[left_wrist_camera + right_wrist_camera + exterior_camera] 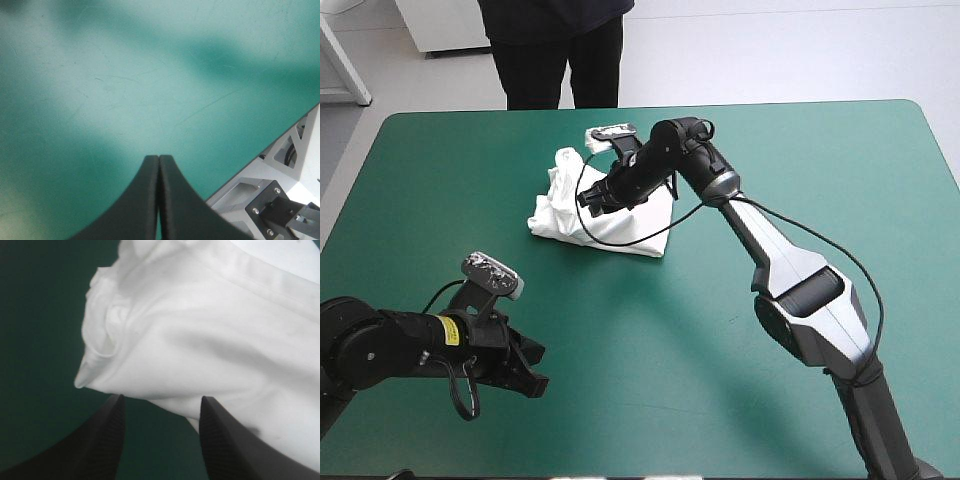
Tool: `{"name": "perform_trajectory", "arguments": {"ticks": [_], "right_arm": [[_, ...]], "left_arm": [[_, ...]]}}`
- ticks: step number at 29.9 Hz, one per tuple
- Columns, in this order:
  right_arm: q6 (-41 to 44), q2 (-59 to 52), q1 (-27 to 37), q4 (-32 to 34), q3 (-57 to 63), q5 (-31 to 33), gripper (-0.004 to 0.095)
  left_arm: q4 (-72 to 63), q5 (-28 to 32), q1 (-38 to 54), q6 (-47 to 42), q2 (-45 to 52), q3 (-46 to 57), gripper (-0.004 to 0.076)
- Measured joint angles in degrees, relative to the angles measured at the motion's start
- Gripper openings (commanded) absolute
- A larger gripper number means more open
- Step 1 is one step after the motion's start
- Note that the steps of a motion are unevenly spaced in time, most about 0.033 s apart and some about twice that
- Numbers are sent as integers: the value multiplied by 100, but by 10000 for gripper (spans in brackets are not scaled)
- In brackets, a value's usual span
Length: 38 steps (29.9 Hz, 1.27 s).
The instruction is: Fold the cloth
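Note:
The white T-shirt [582, 214] lies as a crumpled heap on the teal-green table, toward the far middle. My right gripper [592, 200] reaches over it from the right and hovers just above the heap. In the right wrist view the right gripper [160, 407] is open, and a rumpled fold of the T-shirt [200, 340] lies just ahead of its fingers, one edge dipping between them. My left gripper [532, 372] is held up in the air near the table's front left, far from the shirt. Seen from the left wrist, the left gripper [159, 159] is shut over bare cover.
A person stands beyond the table's far edge, not over its top. Bare teal-green cover [650, 340] stretches between the two grippers and across the right half of the table.

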State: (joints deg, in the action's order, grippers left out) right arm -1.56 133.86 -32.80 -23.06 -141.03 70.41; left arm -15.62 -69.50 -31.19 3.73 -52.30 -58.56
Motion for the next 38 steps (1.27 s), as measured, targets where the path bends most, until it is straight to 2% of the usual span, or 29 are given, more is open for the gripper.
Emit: {"name": "perform_trajectory", "arguments": {"ticks": [15,29,38], "right_arm": [[320,-189,893,197,270,96,447],[195,-246,954,331,1530,-14,446],[38,-131,954,-252,1756,-326,439]], "left_arm": [[0,86,0,-4,0,0,-22],[0,142,0,-4,0,0,-22],[5,171,0,-4,0,0,-22]]}}
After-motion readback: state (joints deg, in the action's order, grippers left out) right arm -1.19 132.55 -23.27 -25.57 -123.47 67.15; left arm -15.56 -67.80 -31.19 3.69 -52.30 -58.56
